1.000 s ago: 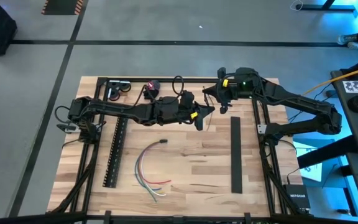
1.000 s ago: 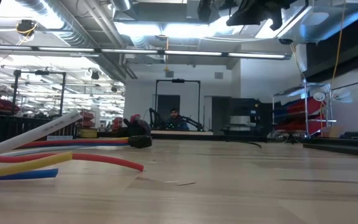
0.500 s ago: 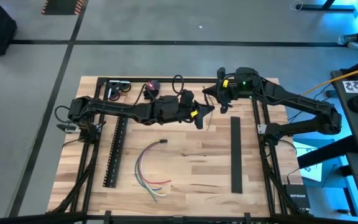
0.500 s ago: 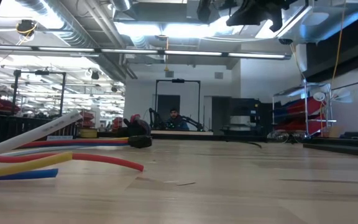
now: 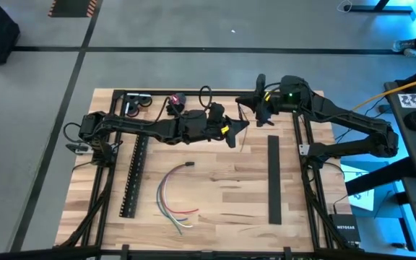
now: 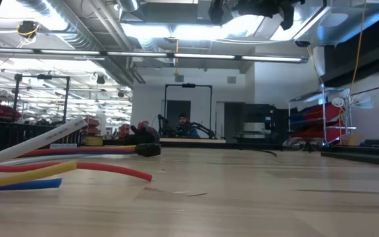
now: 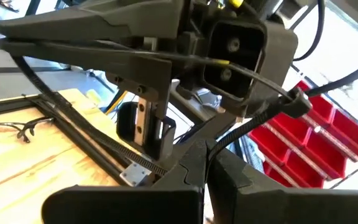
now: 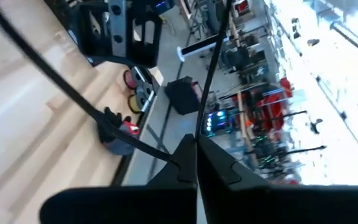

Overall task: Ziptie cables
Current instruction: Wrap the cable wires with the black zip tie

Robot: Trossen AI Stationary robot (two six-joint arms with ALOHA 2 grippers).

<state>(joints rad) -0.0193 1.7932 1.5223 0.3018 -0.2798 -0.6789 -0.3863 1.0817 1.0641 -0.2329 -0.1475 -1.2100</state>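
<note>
The cables (image 5: 173,196) lie loose on the wooden table, with their black end (image 5: 189,165) toward the far side. In the low view they show at the near left (image 6: 58,164). No gripper touches them. Above the table's far middle, my left gripper (image 5: 235,131) and my right gripper (image 5: 250,102) stand close together, tips toward each other. Both are shut on a thin black zip-tie strip (image 7: 253,121). Its head (image 7: 297,101) hangs in the air between them. My left gripper pinches the zip tie's ribbed strip (image 7: 225,140) between its two fingers (image 7: 188,168). The strip runs up from the fingertips to the head and is held clear of the table. My right gripper is shut on the thin strip at its fingertips (image 8: 188,155). One strand (image 8: 211,56) runs straight away from them. Another strand (image 8: 73,87) slants off to the side, all clear of the table.
A long black slotted bar (image 5: 132,180) lies along the table's left side, and a flat black bar (image 5: 274,180) lies on the right. Small tools and a red item (image 5: 175,100) sit at the far edge. A person (image 6: 185,124) sits far back in the room.
My right gripper has rolled about the line it points along, keeping its hold on the strip. My left gripper and the cables have stayed where they were.
</note>
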